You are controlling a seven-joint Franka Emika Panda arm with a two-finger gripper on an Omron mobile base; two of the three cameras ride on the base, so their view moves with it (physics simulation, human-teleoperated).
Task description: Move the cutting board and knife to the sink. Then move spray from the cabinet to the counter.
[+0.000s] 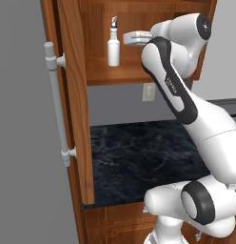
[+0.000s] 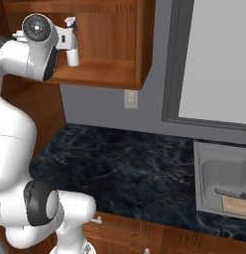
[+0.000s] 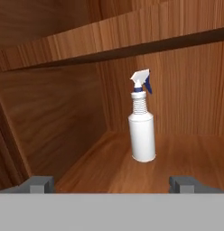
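Observation:
The white spray [image 1: 113,47] stands upright on the shelf of the open cabinet [image 1: 105,74]. In the hand view the spray [image 3: 142,131] is straight ahead and a little right of centre. My gripper [image 1: 126,38] is inside the cabinet, in front of the bottle and apart from it. Its jaws are open, and both fingertips [image 3: 39,184] stand wide with nothing between them. At the right of the right base view, the cutting board [image 2: 237,205] lies in the sink [image 2: 203,163]. The dark knife [image 2: 233,194] lies beside it. The black counter [image 2: 125,163] runs below the cabinet.
The cabinet door [image 1: 74,100] stands swung open at the left, its silver bar handle [image 1: 57,102] facing out. A wall socket [image 2: 130,99] sits under the cabinet. A window [image 2: 219,59] is above the sink. My own arm [image 1: 186,109] crosses in front of the counter.

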